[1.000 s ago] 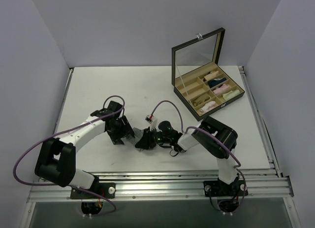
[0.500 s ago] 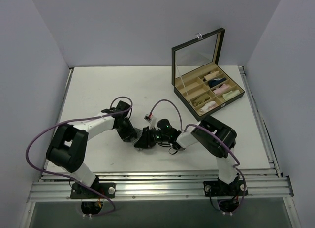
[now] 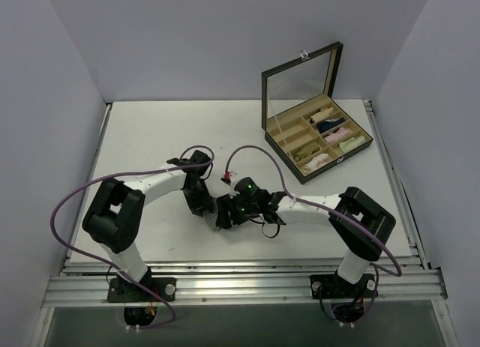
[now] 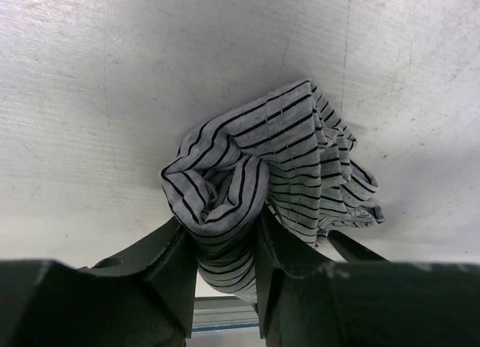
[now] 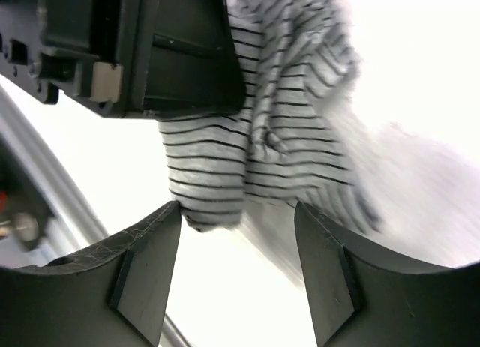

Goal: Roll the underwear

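- Looking down on the table point(image 3: 142, 137), we find the underwear point(image 3: 221, 220) bunched in a crumpled heap. It's closer to the front edge than the back and roughly midway between the left and right edges.
- The left gripper point(image 4: 223, 238) has its fingers squeezed onto a fold of the striped cloth, so we'd call that a proper pinch.
- The right gripper point(image 5: 236, 216) faces the same bundle from the other side. Its jaws are spread wide and aren't gripping the cloth just ahead of them.
- A dark box point(image 3: 311, 130) with its lid up stands near the back right corner, well apart from all this.
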Robot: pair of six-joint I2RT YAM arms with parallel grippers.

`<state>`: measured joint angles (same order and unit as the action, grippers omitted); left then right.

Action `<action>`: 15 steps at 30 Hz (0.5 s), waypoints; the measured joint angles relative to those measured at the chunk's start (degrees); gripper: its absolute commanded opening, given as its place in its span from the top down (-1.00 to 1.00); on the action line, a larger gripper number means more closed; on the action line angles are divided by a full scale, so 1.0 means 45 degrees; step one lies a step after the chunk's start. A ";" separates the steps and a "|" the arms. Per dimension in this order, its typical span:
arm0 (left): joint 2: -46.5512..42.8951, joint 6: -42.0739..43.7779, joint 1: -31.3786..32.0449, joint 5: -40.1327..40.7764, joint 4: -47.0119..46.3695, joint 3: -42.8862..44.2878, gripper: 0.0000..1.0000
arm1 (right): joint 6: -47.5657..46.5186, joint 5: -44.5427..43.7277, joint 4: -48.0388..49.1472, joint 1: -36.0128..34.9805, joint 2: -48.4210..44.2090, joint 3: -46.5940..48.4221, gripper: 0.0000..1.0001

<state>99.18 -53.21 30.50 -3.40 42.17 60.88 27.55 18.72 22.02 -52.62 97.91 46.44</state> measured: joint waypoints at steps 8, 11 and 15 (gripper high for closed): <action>0.0685 0.0267 0.0058 -0.0044 0.0792 0.0758 0.67 | -0.1467 -0.3483 -0.2293 -0.2035 -0.0724 0.1375 -0.17; 0.0986 0.0398 0.0053 -0.0136 0.1146 0.1112 0.67 | -0.1889 -0.4454 -0.2526 -0.2773 -0.0680 0.1739 -0.18; 0.1234 0.0549 0.0053 -0.0253 0.1511 0.1413 0.67 | -0.2429 -0.5561 -0.2667 -0.3458 -0.0112 0.2327 -0.17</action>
<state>104.73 -50.74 30.74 -4.54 48.97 67.24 16.62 -6.31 10.02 -68.18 97.41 56.90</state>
